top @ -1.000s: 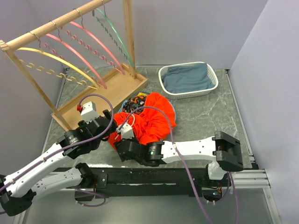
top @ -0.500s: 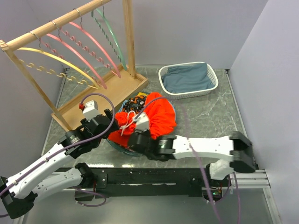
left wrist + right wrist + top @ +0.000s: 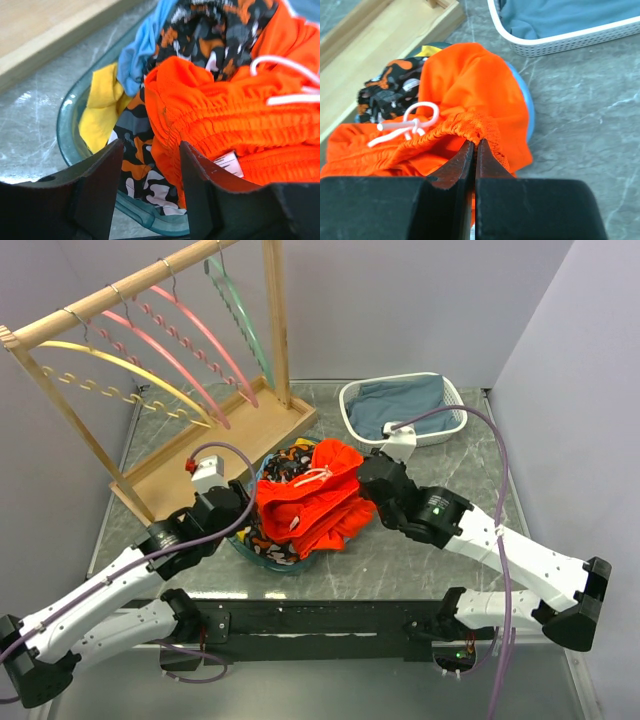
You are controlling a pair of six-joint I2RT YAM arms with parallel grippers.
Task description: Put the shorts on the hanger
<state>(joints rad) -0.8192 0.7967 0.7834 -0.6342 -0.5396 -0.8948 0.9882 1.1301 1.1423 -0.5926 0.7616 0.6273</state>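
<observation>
The bright orange-red shorts (image 3: 310, 498) lie bunched on top of a glass bowl (image 3: 262, 558), white drawstring up. My right gripper (image 3: 474, 142) is shut on the elastic waistband at the shorts' (image 3: 465, 85) right side; from above the right gripper (image 3: 354, 480) sits at the cloth's right edge. My left gripper (image 3: 150, 150) stands open at the bowl's left rim, with the left end of the shorts (image 3: 225, 115) and some patterned cloth between its jaws; from above the left gripper (image 3: 252, 508) is level with the waistband. The pale green hanger (image 3: 240, 315) hangs on the rack at the far right end of its rail.
The bowl (image 3: 70, 130) also holds a black-orange-white patterned garment (image 3: 220, 30) and yellow and blue cloth. A wooden rack (image 3: 230, 435) with pink and yellow hangers stands at the back left. A white basket (image 3: 400, 443) with blue-grey cloth (image 3: 400, 405) sits at the back right.
My right arm swung from in front of the bowl to its right side and shut on the waistband. The left gripper moved in to the waistband's left end, its jaws narrowing.
</observation>
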